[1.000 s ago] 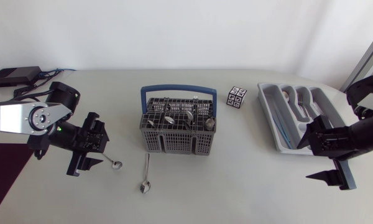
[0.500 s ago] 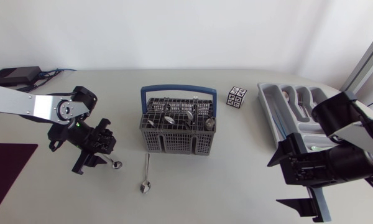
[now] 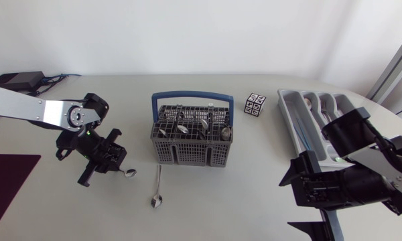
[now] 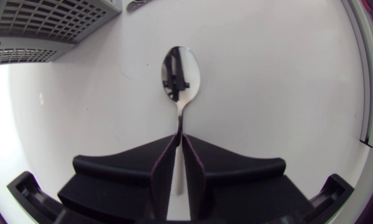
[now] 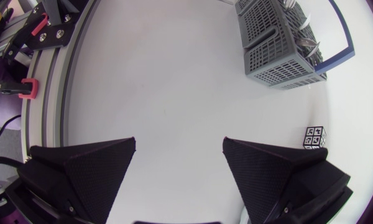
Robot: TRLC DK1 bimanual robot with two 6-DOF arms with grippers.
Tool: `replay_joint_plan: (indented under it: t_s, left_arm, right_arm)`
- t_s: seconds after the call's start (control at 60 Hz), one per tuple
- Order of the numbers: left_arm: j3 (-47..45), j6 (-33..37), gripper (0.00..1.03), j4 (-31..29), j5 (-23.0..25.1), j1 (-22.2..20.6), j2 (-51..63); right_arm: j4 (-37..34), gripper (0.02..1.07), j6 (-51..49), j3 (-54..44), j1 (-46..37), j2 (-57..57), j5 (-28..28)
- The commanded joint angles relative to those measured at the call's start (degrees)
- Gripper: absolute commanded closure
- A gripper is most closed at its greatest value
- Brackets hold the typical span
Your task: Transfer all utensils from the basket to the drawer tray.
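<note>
The grey wire basket with a blue handle stands mid-table and holds several utensils. My left gripper is to its left, shut on the handle of a small spoon. In the left wrist view the spoon sticks out ahead of the pinched fingers, low over the table. A second spoon lies in front of the basket. The grey drawer tray sits at the right with utensils in it. My right gripper hangs open in front of the tray, holding nothing.
A black-and-white marker cube sits between the basket and the tray. A black box with cables lies at the back left. The right wrist view looks across bare table toward the basket and the cube.
My left arm has shifted a little toward the basket with the spoon in its grip. My right arm has swung away from the tray toward the table's front and middle.
</note>
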Motion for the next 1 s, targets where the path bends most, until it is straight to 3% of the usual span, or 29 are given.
replay_joint_plan:
  t_s: [0.0,0.183,0.367,0.483,0.667,0.8,0.867,0.983]
  left_arm:
    - [-0.6,2.1,1.00,-3.4,0.2,-0.4,3.0]
    - [0.2,0.3,1.00,-7.8,0.3,0.6,2.4]
    - [1.2,-3.0,1.00,-15.8,1.9,1.5,-2.9]
    - [2.1,-6.9,1.00,-21.7,5.1,1.1,-7.8]
    - [5.5,-17.5,1.00,-29.7,15.4,-0.6,-14.5]
    - [6.9,-29.3,1.00,-29.4,21.9,-5.0,-18.2]
    - [6.9,-37.8,1.00,-25.2,25.3,-8.0,-20.4]
    - [7.1,-52.9,1.00,-16.5,27.4,-13.6,-23.0]
  right_arm:
    - [0.2,0.06,2.5,-1.5,1.6,-0.5,-0.3]
    - [1.8,0.06,7.5,-1.6,5.2,-0.8,-0.4]
    - [3.5,0.06,11.0,-1.7,8.3,-1.5,-0.5]
    - [3.3,0.06,13.8,-0.3,8.9,-0.2,-1.6]
    - [7.4,0.06,21.6,0.4,9.9,0.8,-1.0]
    - [11.2,0.06,26.8,0.4,10.6,-3.8,-0.3]
    - [16.1,0.06,30.4,0.0,11.2,-7.2,1.0]
    - [16.2,0.06,35.9,3.1,13.8,-5.7,1.1]
